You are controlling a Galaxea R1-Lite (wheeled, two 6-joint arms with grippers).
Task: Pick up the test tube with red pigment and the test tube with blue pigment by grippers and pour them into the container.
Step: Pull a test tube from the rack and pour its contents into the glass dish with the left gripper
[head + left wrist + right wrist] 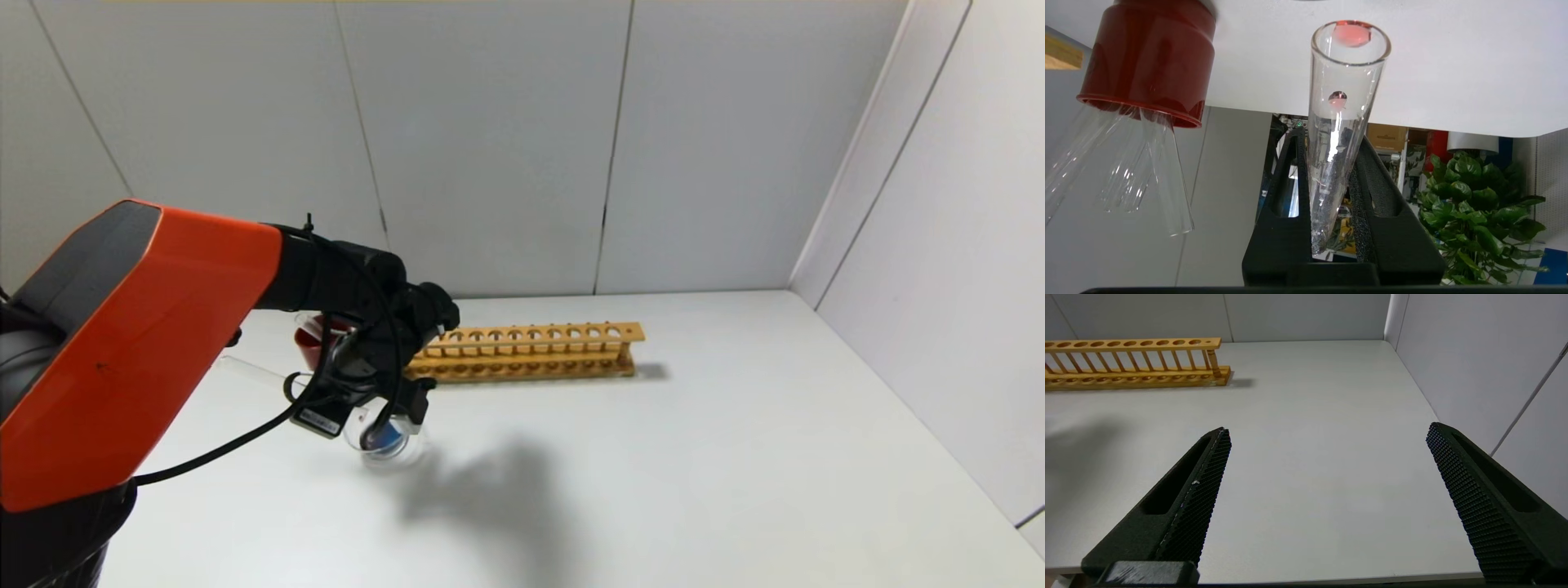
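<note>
My left gripper (371,402) hangs over the container (392,447), a small clear glass dish with blue colour in it. In the left wrist view the left gripper (1331,136) is shut on the test tube with red pigment (1345,69), held tilted. Red colour sits at the tube's rimmed end and a red drop clings to its inner wall. The dish is out of that view. A clear tube (249,369) shows left of the gripper; I cannot tell whether it is the held one. No tube with blue colour shows. My right gripper (1327,428) is open and empty over bare table.
A dark red cup (312,343) stands behind the left gripper, and in the left wrist view the cup (1149,61) holds several plain clear tubes (1163,175). A long wooden tube rack (531,351) lies at the back middle, also in the right wrist view (1133,361). White walls close the back and right.
</note>
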